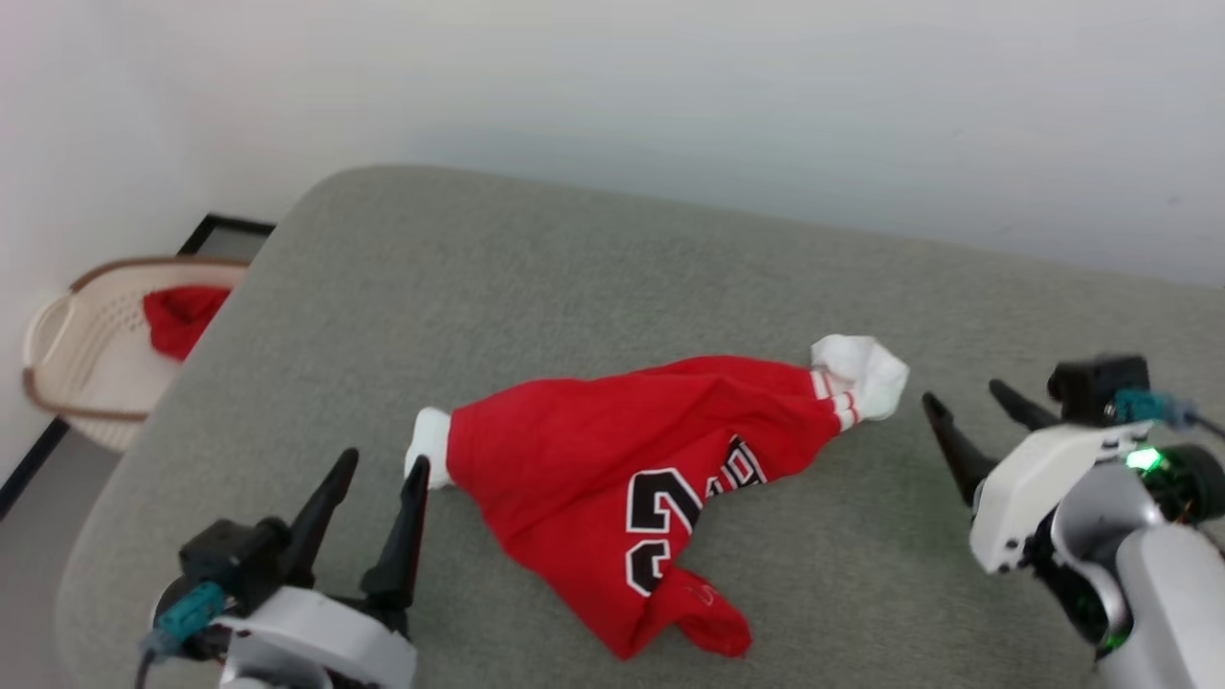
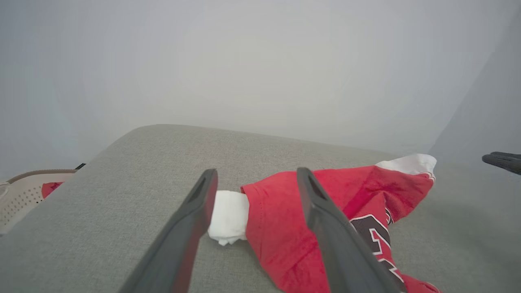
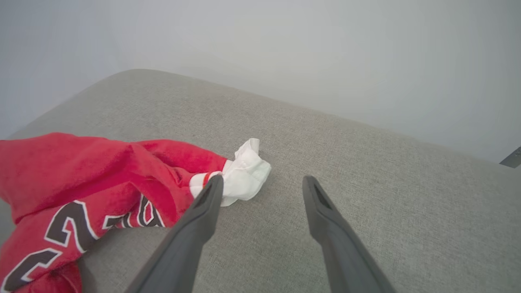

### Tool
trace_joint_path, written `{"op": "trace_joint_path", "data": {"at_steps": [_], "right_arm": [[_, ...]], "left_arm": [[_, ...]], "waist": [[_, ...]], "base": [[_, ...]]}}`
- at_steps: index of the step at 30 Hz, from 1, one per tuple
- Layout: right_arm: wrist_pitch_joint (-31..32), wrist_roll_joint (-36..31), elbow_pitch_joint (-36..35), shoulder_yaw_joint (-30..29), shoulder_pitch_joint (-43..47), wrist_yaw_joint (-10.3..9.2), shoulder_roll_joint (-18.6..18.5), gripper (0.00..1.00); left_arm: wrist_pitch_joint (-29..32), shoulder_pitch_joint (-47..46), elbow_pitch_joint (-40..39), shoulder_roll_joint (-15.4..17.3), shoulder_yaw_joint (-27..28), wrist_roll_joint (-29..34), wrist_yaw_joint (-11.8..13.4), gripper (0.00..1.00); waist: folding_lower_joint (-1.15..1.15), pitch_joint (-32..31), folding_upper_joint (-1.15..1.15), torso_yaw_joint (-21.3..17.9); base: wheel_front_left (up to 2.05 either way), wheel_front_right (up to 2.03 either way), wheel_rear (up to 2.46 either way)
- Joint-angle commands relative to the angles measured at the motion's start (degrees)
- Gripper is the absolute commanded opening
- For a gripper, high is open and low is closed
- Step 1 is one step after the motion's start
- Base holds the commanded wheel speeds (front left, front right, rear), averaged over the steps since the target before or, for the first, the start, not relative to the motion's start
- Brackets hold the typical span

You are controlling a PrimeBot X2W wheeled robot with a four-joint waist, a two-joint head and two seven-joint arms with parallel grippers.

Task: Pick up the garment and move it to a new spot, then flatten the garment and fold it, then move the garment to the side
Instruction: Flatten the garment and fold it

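The garment (image 1: 593, 450) lies crumpled in a loose wedge in the middle of the grey fabric-covered worktop (image 1: 574, 277), and nothing holds it. Its lettering is creased and partly tucked under, so I judge it has yet to be flattened.

Nearest the robot, just left of the garment's near white sleeve (image 1: 428, 445), the left gripper (image 1: 385, 461) hovers with its fingers spread wide and empty. In the left wrist view that sleeve end sits between the fingers, which looks like a stance for pinching it.

A little farther off, to the right of the garment, the right gripper (image 1: 962, 392) is equally wide and empty. It is near the other white cuff (image 1: 861, 375) but apart from it. With one gripper at each end, a two-ended lift would likely stretch the cloth as it is carried.

Farthest away, beyond the garment's left and off the worktop's edge, a pale basket (image 1: 67, 354) holds a small red cloth (image 1: 182, 316) that is not part of this job.
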Motion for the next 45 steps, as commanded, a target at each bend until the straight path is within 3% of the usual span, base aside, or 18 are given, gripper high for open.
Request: {"op": "trace_joint_path", "data": {"at_steps": [1, 10, 20, 21, 23, 32, 45], "right_arm": [[2.3, 0.1, 1.0, -0.2, -2.5, 0.03, -0.7, 1.0], [10.4, 0.2, 6.9, -0.2, -9.4, 0.03, -2.1, 1.0], [12.3, -0.2, 14.1, 0.2, -13.5, 0.03, -1.2, 1.0], [12.5, -0.2, 15.1, 0.0, -13.9, 0.03, -1.1, 0.71], [12.9, -0.6, 17.0, 0.0, -14.8, 0.03, -0.9, 0.0], [10.4, -0.2, 20.2, -0.5, -17.5, 0.0, -0.3, 0.0], [10.9, 3.6, 11.0, -2.5, -10.4, 0.0, -2.6, 0.0]], "left_arm": [[-0.9, -1.5, 0.7, -1.2, -0.4, 1.1, -0.5, 1.0], [-2.2, -4.6, 3.3, -6.0, 0.2, 3.6, -2.1, 1.0], [-2.2, -5.8, 5.4, -9.8, 2.8, 5.7, -5.2, 1.0], [-2.2, -5.9, 5.6, -10.2, 3.2, 6.1, -5.7, 1.0], [-2.2, -6.0, 6.0, -10.9, 3.8, 6.6, -6.2, 1.0], [-2.3, -5.0, 7.2, -12.2, 6.9, 8.8, -7.7, 1.0], [-1.9, -1.8, 5.2, -9.9, 9.4, 9.7, -7.1, 1.0]], "waist": [[0.0, 4.5, 0.0, 4.1], [0.0, 9.1, 0.0, 8.4], [0.0, 11.2, 0.0, 10.6], [0.0, 11.3, 0.0, 10.7], [0.0, 11.5, 0.0, 10.6], [0.0, 10.1, 0.0, 8.5], [0.0, 5.6, 0.0, 1.3]], "base": [[0.0, 0.0, 0.0], [0.0, 0.0, 0.0], [0.0, 0.0, 0.0], [0.0, 0.0, 0.0], [0.0, 0.0, 0.0], [0.0, 0.0, 0.0], [0.0, 0.0, 0.0]]}}
